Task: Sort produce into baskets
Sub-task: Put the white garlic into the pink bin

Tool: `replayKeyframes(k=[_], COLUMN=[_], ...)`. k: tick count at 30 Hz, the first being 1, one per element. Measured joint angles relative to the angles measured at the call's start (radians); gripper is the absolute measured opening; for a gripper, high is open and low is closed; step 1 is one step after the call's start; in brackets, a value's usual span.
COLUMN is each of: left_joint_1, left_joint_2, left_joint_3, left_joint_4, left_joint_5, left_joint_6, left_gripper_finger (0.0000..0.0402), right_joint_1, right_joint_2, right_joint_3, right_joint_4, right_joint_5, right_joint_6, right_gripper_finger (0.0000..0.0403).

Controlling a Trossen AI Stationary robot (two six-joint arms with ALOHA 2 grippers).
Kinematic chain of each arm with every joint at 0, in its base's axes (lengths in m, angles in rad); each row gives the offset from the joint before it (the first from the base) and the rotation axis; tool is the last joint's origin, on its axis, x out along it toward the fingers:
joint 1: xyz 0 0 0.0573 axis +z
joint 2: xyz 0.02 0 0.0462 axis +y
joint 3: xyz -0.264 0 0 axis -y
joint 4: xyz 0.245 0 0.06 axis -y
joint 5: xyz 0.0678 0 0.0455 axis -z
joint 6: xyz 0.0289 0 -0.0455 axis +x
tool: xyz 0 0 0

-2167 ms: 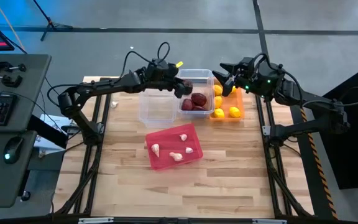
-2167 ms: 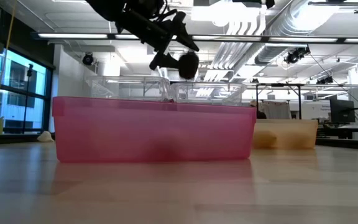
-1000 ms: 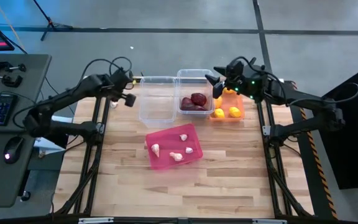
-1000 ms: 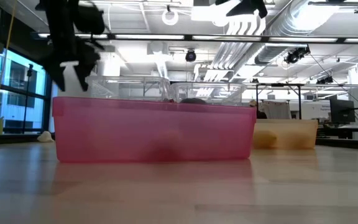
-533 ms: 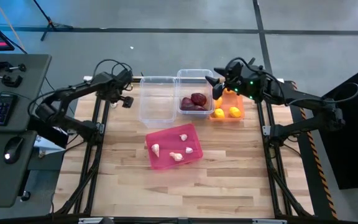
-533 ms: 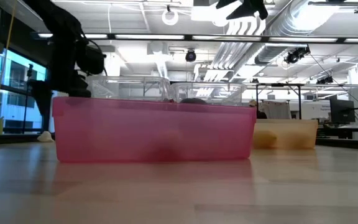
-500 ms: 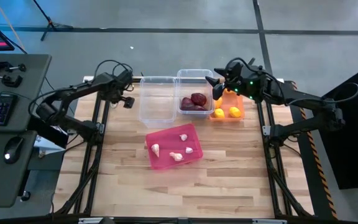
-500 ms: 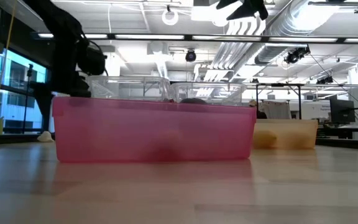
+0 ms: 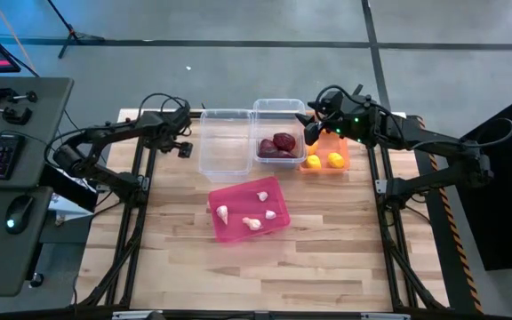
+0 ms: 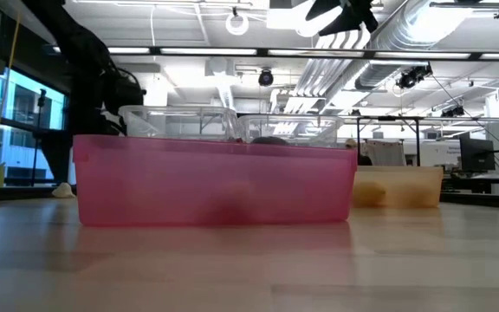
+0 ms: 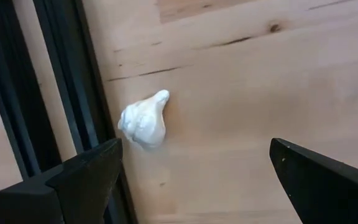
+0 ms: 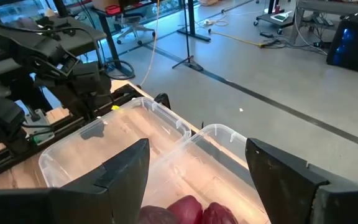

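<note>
Beside the far-left corner of the tabletop [image 9: 327, 258], against the dark frame rail, lies one loose garlic bulb [image 11: 143, 121], and my left tool [image 11: 194, 177] hangs right over it with both fingers spread wide and nothing between them. That bulb is my worry. It sits touching the rail, so the finger [image 11: 73, 180] on that side may land on the metal instead of sliding down past the bulb, and the grasp would close on air or pinch only the pointed tip. A glancing touch could also roll the bulb off the edge, since it is lumpy and light.

The pink basket [image 9: 247, 210], where four garlic bulbs already lie, is well apart from this corner, toward the near side of the clear baskets. The empty clear basket [image 9: 226, 142] stands just beside my left arm, so a low swing across could clip its wall and shove it into its neighbour, the clear basket [image 9: 280, 133] holding the red onions [image 9: 279, 146].

My right tool [image 9: 312, 121] hovers above the gap between that onion basket and the orange basket [image 9: 327, 153] with the lemons [image 9: 324, 161]; its fingers [image 12: 126, 171] are wide apart and carry nothing. If both arms move toward the clear baskets together, they could crowd each other.
</note>
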Motion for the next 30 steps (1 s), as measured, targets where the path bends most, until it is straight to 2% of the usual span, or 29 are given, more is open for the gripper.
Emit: replayKeyframes(k=[5,10,21,30], left_joint_1=[0.027,0.038,0.032,0.063], left_joint_2=[0.0,-0.004,-0.044,0.008], left_joint_3=[-0.057,-0.107,-0.106,-0.108], left_joint_4=[0.016,0.104,0.183,0.261], left_joint_5=[-0.005,-0.006,-0.06,-0.017], left_joint_6=[-0.029,-0.061,-0.116,-0.115], left_gripper_finger=[0.0392,0.0392,0.0392,0.0392], right_joint_1=[0.0,0.0,0.0,0.0], right_joint_2=[0.0,0.0,0.0,0.0], right_joint_3=[0.0,0.0,0.0,0.0], right_joint_4=[-0.006,-0.009,-0.009,-0.032], right_joint_5=[-0.014,-0.014,-0.014,-0.017], right_joint_6=[-0.001,-0.005,-0.004,0.003], right_gripper_finger=[0.0257,0.0257,0.0257,0.0257])
